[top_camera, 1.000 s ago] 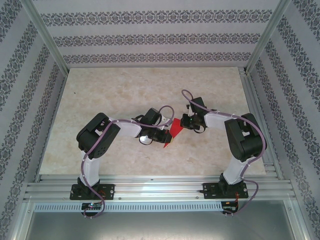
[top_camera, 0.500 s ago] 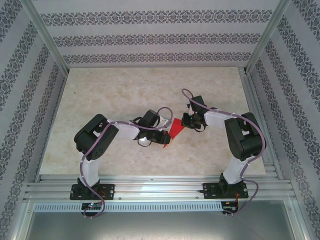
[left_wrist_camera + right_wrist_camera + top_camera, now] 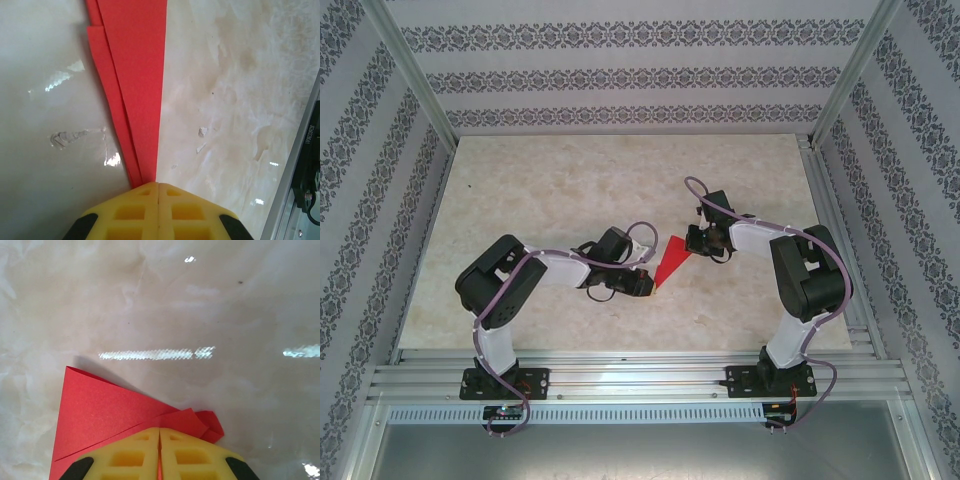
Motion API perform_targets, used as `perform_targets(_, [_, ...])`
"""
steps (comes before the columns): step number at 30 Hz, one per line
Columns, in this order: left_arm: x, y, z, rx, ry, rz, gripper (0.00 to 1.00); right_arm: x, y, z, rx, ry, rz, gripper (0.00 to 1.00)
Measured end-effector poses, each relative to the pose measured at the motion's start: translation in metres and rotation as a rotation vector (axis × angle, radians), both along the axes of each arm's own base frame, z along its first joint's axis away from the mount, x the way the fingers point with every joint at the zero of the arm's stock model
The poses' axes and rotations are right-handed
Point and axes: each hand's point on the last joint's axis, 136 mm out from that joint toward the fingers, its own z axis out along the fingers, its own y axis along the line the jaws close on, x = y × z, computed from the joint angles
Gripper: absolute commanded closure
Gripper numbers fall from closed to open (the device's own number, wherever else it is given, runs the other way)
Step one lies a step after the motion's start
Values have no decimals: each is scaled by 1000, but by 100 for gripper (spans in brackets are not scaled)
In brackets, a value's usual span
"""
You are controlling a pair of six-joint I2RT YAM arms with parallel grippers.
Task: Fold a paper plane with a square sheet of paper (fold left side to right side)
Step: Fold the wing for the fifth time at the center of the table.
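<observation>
The left gripper (image 3: 158,184) has its two yellow fingers (image 3: 131,212) pressed together with no gap between them, and the narrow pointed end of the paper plane (image 3: 140,75) runs straight into the seam where they meet, where the gripper is pressing down on that tip. From this tool the red paper goes directly forward and becomes wider as it goes away. In the left wrist view, layered folded edges lie on its left side, one long straight edge lies on its right, and a metal rail (image 3: 300,150) stands far to the right of the fingers. The right gripper (image 3: 160,430) is also closed, its fingers (image 3: 127,455) together, with a thin red line of paper visible in the slit between them. It is pressing down on the wide end of the paper plane (image 3: 100,405), which spreads forward and to the left of the fingertips. A small crumpled corner (image 3: 210,422) lies just to their right, a detail that the left wrist view does not give. The top view shows both tools at once: the left gripper (image 3: 645,285) and the right gripper (image 3: 692,243) face each other, and the paper plane (image 3: 670,262) stretches as a slim red triangle between them, low over the pale marble table (image 3: 540,180).
</observation>
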Motion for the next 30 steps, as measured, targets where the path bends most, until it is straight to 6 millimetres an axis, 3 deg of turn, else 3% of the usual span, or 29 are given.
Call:
perform_targets(6, [-16,8,-1,11,10,-11,100,11,-17,0,-49,-33,-50,91])
perform_targets(12, [-34,22,1,58,61,-15,100,13,-18,1,-56,-41,-51,91])
perform_targets(14, [-42,28,1,88,93,-18,92,13,-17,1,-50,-43,-47,90])
perform_targets(16, [-44,30,5,111,115,-16,90,13,-15,1,-39,-46,-40,90])
perform_targets(19, [-36,25,23,102,97,-9,89,11,-5,2,-7,-48,-16,90])
perform_targets(25, [-12,7,69,11,12,-2,91,-3,31,3,66,-39,76,90])
perform_targets(30, [-3,-10,77,-28,17,-29,91,-10,48,5,101,-27,105,90])
